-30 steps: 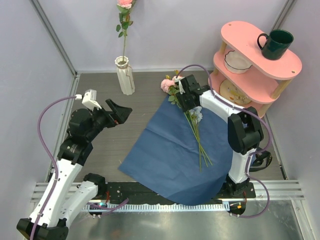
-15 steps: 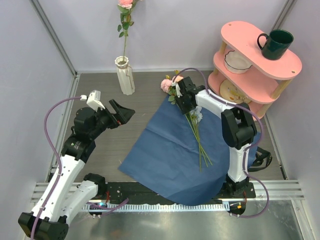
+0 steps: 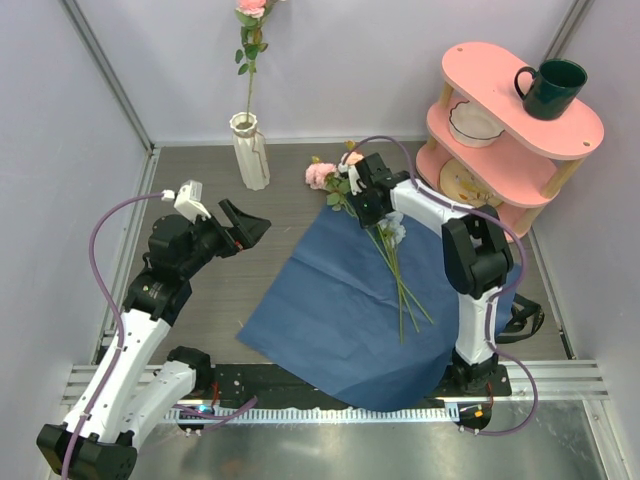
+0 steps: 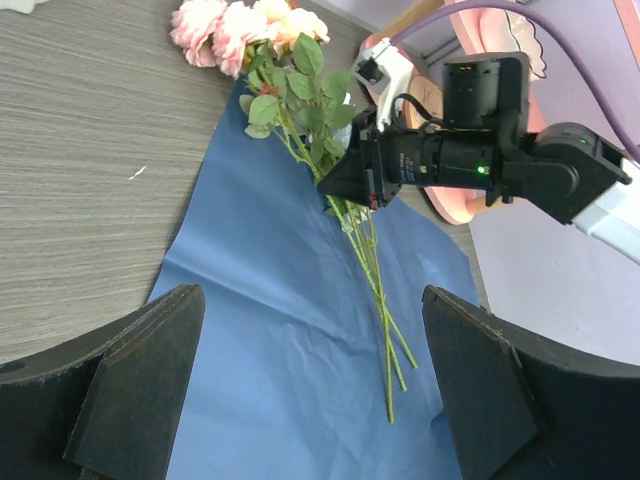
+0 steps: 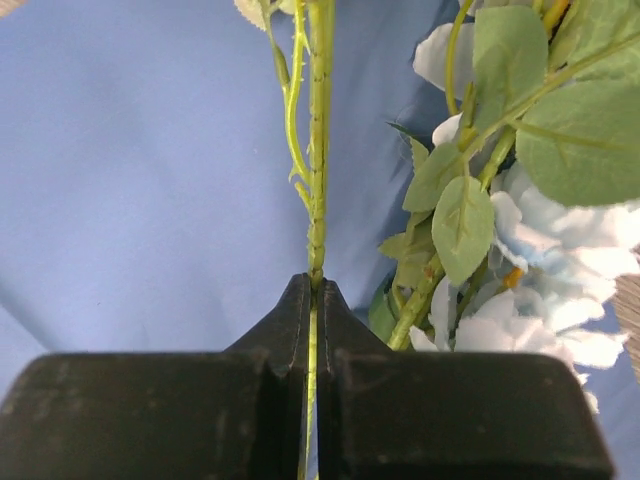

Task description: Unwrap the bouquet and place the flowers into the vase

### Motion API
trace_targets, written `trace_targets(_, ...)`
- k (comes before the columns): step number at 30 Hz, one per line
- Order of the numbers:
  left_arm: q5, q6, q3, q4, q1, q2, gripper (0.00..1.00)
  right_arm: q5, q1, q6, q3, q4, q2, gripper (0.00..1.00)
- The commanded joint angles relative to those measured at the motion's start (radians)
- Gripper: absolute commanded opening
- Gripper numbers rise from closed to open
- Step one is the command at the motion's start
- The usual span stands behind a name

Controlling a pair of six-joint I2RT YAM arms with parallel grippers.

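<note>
One vase (image 3: 250, 155), one mug (image 3: 552, 88), one bowl (image 3: 472, 126)

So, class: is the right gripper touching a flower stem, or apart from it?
Touching. The right wrist view shows the right gripper pinching a green stem between its closed fingertips, no gap.
</note>
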Motion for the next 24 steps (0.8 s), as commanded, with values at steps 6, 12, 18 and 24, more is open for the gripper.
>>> trace_targets(6,0.021,0.005,-0.008,0.047,-0.003,0.005,0.94,0.034,0.003,0.07,-0.277,0.474,-0.512,0.01)
trace_targets(12,0.038,-0.011,-0.012,0.071,-0.001,0.021,0.93,0.035,0.003,0.205,-0.654,1.07,-0.849,0.01)
trace_targets(18,0.076,-0.027,-0.017,0.112,-0.003,0.037,0.94,-0.089,0.003,0.32,-0.927,1.591,-0.908,0.01)
trace_targets(24,0.144,-0.033,-0.029,0.16,-0.004,0.048,0.94,-0.115,0.003,0.29,-0.958,1.609,-0.931,0.01)
